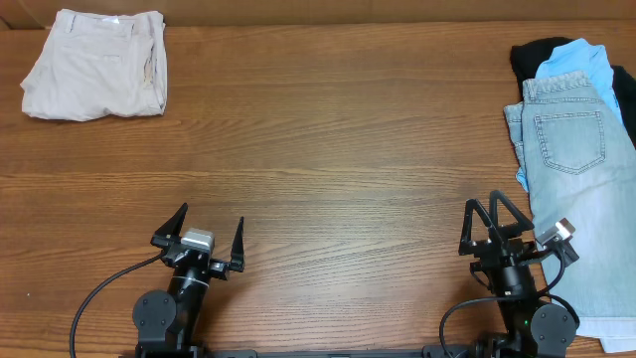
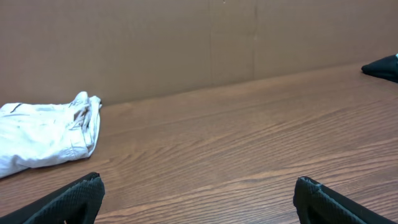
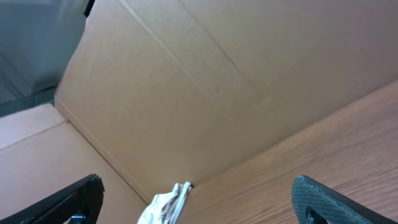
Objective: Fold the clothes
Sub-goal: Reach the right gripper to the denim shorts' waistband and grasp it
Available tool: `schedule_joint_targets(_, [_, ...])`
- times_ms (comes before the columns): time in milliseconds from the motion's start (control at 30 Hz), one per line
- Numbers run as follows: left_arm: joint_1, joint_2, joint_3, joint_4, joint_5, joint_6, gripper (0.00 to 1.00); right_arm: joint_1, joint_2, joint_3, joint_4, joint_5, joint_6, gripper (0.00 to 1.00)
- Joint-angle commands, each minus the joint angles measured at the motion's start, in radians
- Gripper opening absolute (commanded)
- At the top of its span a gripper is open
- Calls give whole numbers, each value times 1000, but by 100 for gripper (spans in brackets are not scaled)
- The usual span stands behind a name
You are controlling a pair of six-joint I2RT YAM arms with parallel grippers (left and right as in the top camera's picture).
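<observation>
I see my left gripper (image 1: 212,221) spread wide and empty above bare wood, its arm folded back low at the near edge of the table (image 1: 328,149). My right gripper (image 1: 483,203) is also wide apart and holds nothing. That wrist is rolled, so its camera sees the cardboard wall (image 3: 186,81) at a slant. The faded denim shorts (image 1: 581,189) lie flat at the far right, just beside the right arm, stitched pocket up. They overlap a sky-blue shirt (image 1: 576,60) and a black garment (image 1: 532,55). The folded beige shorts (image 1: 96,65) sit in the far left corner, soft and creased.
</observation>
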Motion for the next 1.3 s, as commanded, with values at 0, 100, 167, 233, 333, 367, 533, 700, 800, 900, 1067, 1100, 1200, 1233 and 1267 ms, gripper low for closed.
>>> schedule_joint_targets(0, [-6,-10,-6,2,-9,-3,100,5,-9,68,7,13,-87,100])
schedule_joint_targets(100, [-6,-10,-6,2,-9,-3,100,5,2,122,6,74,-155,100])
schedule_joint_targets(167, [-6,-10,-6,2,-9,-3,100,5,26,168,-6,135,-195,100])
schedule_joint_targets(233, [-6,-10,-6,2,-9,-3,100,5,70,216,-23,201,-221,100])
schedule_joint_targets(333, [-6,-10,-6,2,-9,-3,100,5,163,284,-30,272,-263,100])
schedule_joint_targets(367, [-6,-10,-6,2,-9,-3,100,5,208,311,-31,296,-284,100])
schedule_joint_targets(533, [-6,-10,-6,2,-9,-3,100,5,474,432,-30,402,-400,100])
schedule_joint_targets(700, [-6,-10,-6,2,-9,-3,100,5,774,587,-58,407,-444,100])
schedule_joint_targets(800, [-6,-10,-6,2,-9,-3,100,5,963,732,-142,407,-445,100])
schedule_joint_targets(900, [-6,-10,-6,2,-9,-3,100,4,1150,914,-283,407,-483,100])
schedule_joint_targets(1067, [-6,-10,-6,2,-9,-3,100,4,1419,1223,-546,460,-582,100])
schedule_joint_targets(1100, [-6,-10,-6,2,-9,-3,100,4,1468,1280,-590,480,-600,100])
schedule_joint_targets(1200, [-6,-10,-6,2,-9,-3,100,3,1550,1361,-632,539,-666,100])
schedule_joint_targets(1233, [-6,-10,-6,2,-9,-3,100,3,1560,1363,-621,555,-674,100])
schedule_joint_targets(1267, [-6,-10,-6,2,-9,-3,100,3,1569,1361,-609,566,-693,100])
